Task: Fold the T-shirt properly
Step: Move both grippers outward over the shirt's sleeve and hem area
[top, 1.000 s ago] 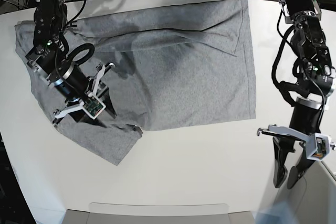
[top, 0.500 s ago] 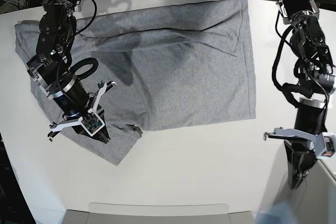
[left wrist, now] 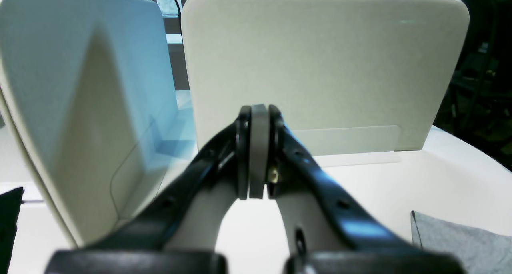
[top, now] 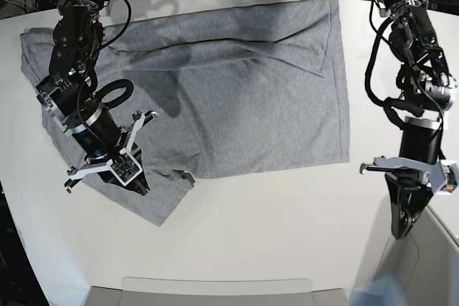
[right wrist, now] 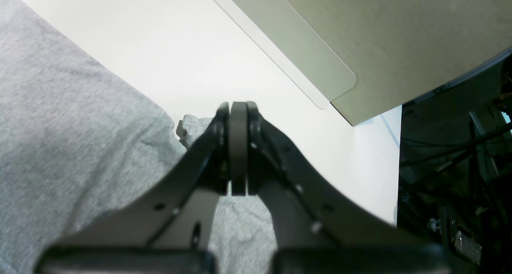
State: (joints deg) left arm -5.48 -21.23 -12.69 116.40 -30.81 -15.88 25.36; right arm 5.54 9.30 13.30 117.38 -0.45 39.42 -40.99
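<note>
Two pincers, both closed: the left pincer (left wrist: 256, 154) has its pads pressed together on nothing, out over bare tabletop (top: 272, 241) well clear of the shirt (top: 237, 84); the right pincer (right wrist: 239, 150) is likewise pressed flat, over the shirt's near sleeve. No cloth is nipped between its pads.

The shirt lies spread, plain side up, across the far half of the tabletop, one fold already creasing its far part and the sleeve below the right arm rumpled.

Both pincers just hang shut in the air, not yet taking hold for a fold. To do it well, the right pincer should catch the sleeve edge through all its layers, not just the top skin, and the left should come across to the hem corner, so that both lift evenly and the crease runs straight.

The base view alone gives the whole shirt and both arms' places. The right wrist view adds the small curled bit of sleeve (right wrist: 192, 128) just past the pads. The left wrist view shows only a grey corner of shirt at its lower right, and two upright panels (left wrist: 320, 66) beyond.
</note>
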